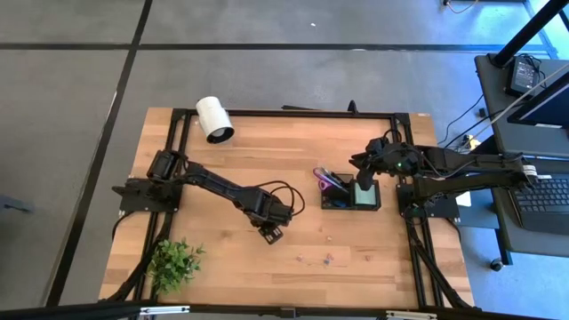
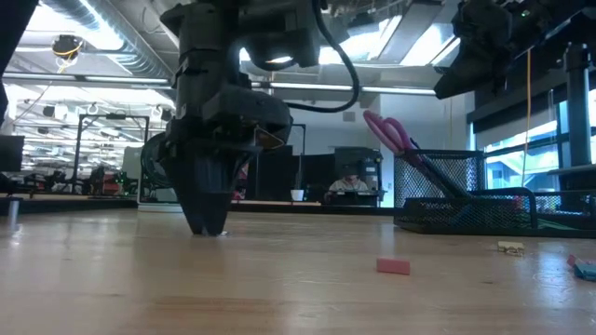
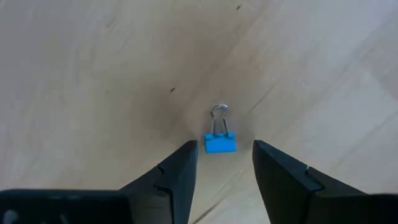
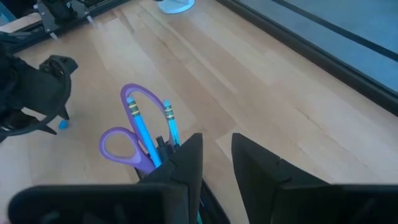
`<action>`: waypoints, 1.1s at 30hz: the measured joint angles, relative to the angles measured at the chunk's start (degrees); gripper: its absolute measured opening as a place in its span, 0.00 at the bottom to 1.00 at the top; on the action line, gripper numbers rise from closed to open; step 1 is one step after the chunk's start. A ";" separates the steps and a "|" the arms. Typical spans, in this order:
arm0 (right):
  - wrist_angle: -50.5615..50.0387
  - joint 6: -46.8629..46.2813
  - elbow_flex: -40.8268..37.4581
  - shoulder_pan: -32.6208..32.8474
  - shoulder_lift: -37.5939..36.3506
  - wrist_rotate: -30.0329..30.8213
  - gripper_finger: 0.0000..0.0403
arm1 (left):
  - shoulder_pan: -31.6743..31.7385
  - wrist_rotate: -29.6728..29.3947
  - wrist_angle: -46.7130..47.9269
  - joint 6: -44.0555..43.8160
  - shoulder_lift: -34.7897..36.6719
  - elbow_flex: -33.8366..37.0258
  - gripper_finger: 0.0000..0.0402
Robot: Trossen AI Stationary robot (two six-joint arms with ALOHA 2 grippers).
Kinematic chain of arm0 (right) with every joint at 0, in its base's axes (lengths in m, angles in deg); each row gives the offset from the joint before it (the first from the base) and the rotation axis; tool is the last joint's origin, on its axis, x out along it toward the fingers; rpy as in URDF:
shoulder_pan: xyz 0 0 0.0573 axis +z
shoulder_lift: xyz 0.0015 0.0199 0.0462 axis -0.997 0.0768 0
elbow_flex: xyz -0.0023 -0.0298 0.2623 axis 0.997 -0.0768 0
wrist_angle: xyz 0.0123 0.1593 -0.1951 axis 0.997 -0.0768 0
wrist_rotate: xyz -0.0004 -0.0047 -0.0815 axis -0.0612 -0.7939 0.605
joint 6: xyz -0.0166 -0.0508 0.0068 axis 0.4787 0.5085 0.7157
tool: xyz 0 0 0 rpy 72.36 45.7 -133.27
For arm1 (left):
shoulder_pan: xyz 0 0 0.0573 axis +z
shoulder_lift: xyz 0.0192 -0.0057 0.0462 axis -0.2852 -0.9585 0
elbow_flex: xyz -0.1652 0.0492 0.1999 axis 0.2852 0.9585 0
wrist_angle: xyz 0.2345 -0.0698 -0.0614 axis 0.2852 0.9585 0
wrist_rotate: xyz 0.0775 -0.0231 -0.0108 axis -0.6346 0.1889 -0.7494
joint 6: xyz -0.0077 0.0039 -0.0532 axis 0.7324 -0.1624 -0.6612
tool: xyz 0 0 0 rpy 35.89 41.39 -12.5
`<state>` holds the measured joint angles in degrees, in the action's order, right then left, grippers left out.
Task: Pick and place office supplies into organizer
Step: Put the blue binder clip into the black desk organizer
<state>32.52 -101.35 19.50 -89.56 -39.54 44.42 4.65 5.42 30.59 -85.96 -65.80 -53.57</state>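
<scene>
Left gripper (image 1: pixel 272 233) is lowered to the wooden table (image 1: pixel 267 160) near its middle, fingertips on the surface in the low view. The left wrist view shows what lies there: a small blue binder clip (image 3: pixel 219 140) flat on the wood between the spread fingers (image 3: pixel 180 171), untouched; jaws released, nothing held.

Right gripper (image 1: pixel 364 175) hangs above the black organizer (image 1: pixel 342 204) at the table's right side, fingers parted and empty. The right wrist view shows purple-handled scissors (image 4: pixel 127 134) and two blue pencils (image 4: pixel 140 124) standing in the organizer; the high view adds a light green notepad (image 1: pixel 364 195) in its right compartment.

The low view alone shows the organizer's mesh wall and a pink block (image 2: pixel 392 266) loose on the table
</scene>
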 joint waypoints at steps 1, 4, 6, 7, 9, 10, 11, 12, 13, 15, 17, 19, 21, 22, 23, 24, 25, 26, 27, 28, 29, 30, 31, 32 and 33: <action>-0.04 0.00 0.00 0.02 0.06 -0.02 0.22 | 0.00 -0.15 0.03 -0.05 -0.02 0.04 0.38; -0.01 0.00 0.00 0.00 0.19 0.00 0.22 | 0.09 -0.64 0.36 -0.06 -0.07 0.04 0.36; -0.03 0.00 0.00 0.01 0.24 -0.01 0.22 | 0.13 -0.87 0.65 -0.06 -0.12 0.04 0.34; 0.00 0.00 0.00 0.00 0.24 0.00 0.22 | 0.13 -0.97 0.81 -0.06 -0.14 0.04 0.32; -0.02 0.02 0.00 0.00 0.24 -0.01 0.22 | 0.13 -1.36 1.08 -0.06 -0.15 0.07 0.30; -0.02 0.04 0.00 0.00 0.24 -0.01 0.22 | 0.13 -1.60 1.22 -0.06 -0.16 0.08 0.28; 0.01 0.04 0.00 0.01 0.24 -0.01 0.22 | 0.13 -1.82 1.47 -0.06 -0.18 0.10 0.27; 0.02 0.07 0.00 0.02 0.24 -0.02 0.22 | 0.16 -2.00 1.71 -0.01 -0.20 0.11 0.25; 0.02 0.07 0.00 0.00 0.24 0.00 0.22 | 0.24 -2.12 2.00 0.29 -0.20 0.11 0.24; 0.04 0.09 0.00 0.01 0.24 0.00 0.22 | 0.42 -2.16 2.62 0.38 -0.20 0.09 0.21; 0.07 0.01 0.00 0.00 0.24 0.00 0.22 | 0.69 -2.18 2.88 0.49 -0.20 0.09 0.18; 0.09 -0.02 0.00 0.00 0.24 -0.01 0.22 | 0.96 -2.12 2.90 0.58 -0.20 0.09 0.16; 0.09 -0.04 0.00 0.02 0.24 -0.02 0.22 | 1.19 -2.00 2.99 1.57 -0.20 0.09 0.15; 0.09 -0.04 0.00 0.02 0.24 -0.02 0.22 | 1.31 -2.00 3.09 2.31 -0.20 0.09 0.15; 0.09 -0.07 0.00 0.01 0.24 -0.02 0.22 | 1.37 -2.01 3.16 3.07 -0.20 0.09 0.15; 0.09 -0.08 0.00 0.00 0.24 -0.02 0.22 | 1.40 -2.20 3.23 3.83 -0.20 0.11 0.15; 0.09 -0.08 0.00 0.00 0.24 -0.02 0.22 | 1.40 -2.54 3.30 4.51 -0.20 0.11 0.15; 0.09 -0.11 0.00 0.00 0.24 -0.02 0.22 | 1.40 -2.79 3.35 5.22 -0.20 0.11 0.15; 0.11 -0.13 0.00 0.01 0.24 -0.02 0.22 | 1.40 -2.90 3.39 6.01 -0.20 0.11 0.15; 0.11 -0.15 0.00 0.01 0.24 -0.02 0.22 | 1.40 -2.90 3.38 6.90 -0.20 0.14 0.15; 0.11 -0.19 0.00 0.01 0.24 -0.02 0.22 | 1.40 -2.95 3.33 7.88 -0.20 0.15 0.14; 0.13 -0.20 0.00 0.00 0.24 -0.02 0.22 | 1.38 -2.99 3.10 8.92 -0.20 0.17 0.14; 0.13 -0.20 0.00 0.00 0.24 -0.02 0.22 | 1.38 -2.92 2.81 10.00 -0.17 0.20 0.14; 0.13 -0.20 0.00 0.02 0.24 -0.02 0.22 | 1.38 -2.63 2.33 11.36 0.00 0.20 0.14; 0.13 -0.20 0.00 0.00 0.24 -0.02 0.22 | 1.38 -2.22 2.15 12.79 0.08 -0.02 0.14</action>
<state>32.65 -101.54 19.50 -89.56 -39.30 44.40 6.03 3.20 32.74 -73.17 -65.72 -53.59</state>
